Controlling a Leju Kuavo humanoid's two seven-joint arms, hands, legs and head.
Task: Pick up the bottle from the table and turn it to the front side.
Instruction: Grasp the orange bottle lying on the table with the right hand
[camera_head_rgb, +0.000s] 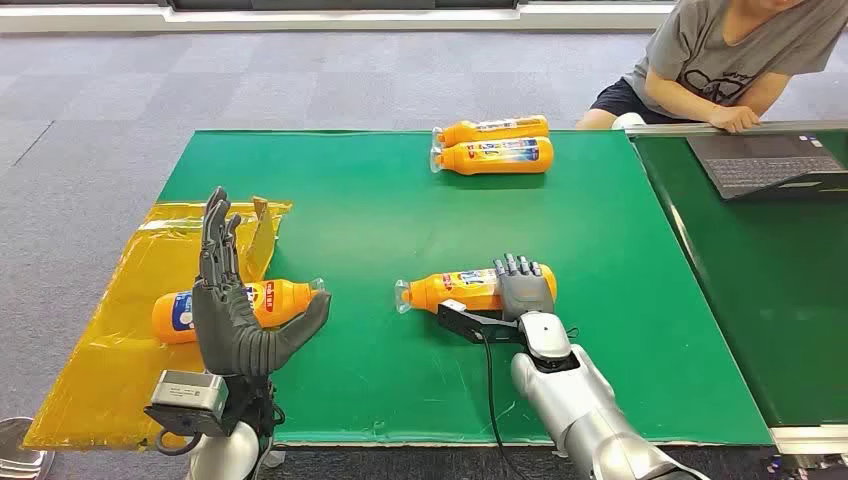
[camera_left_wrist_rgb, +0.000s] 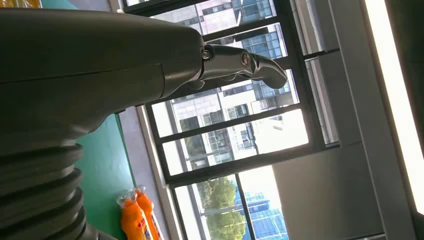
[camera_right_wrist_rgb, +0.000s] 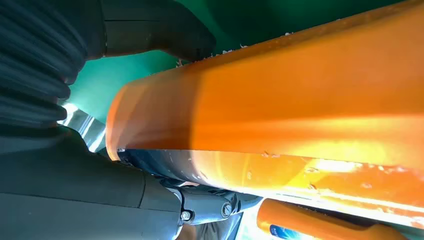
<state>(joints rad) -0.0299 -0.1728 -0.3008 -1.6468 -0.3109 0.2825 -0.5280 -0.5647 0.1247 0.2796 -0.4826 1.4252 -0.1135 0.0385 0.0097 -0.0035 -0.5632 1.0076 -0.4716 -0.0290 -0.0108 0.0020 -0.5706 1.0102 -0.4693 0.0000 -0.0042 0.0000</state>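
four orange plastic bottles lie on their sides on the green table (camera_head_rgb: 380, 200), each rounded and tapering to a capped neck, with a printed label band. at the left edge a crinkled sheet of yellow film (camera_head_rgb: 110, 330) hangs over the table's near left corner; one bottle on the film (camera_head_rgb: 262, 300) rests there, necked end toward the table's middle. the left hand (camera_head_rgb: 235, 310) stands raised in front of it, fingers straight and spread, thumb out, holding nothing. near the front edge, at the middle, lies the bottle (camera_head_rgb: 455, 290); the right hand (camera_head_rgb: 524, 290) is laid over its base end, fingers open around the smooth body on the mat. a pair of bottles (camera_head_rgb: 495, 147) sits side by side at the far edge. at the right, a person (camera_head_rgb: 720, 60) leans by a dark laptop (camera_head_rgb: 765, 160) on a neighbouring table.
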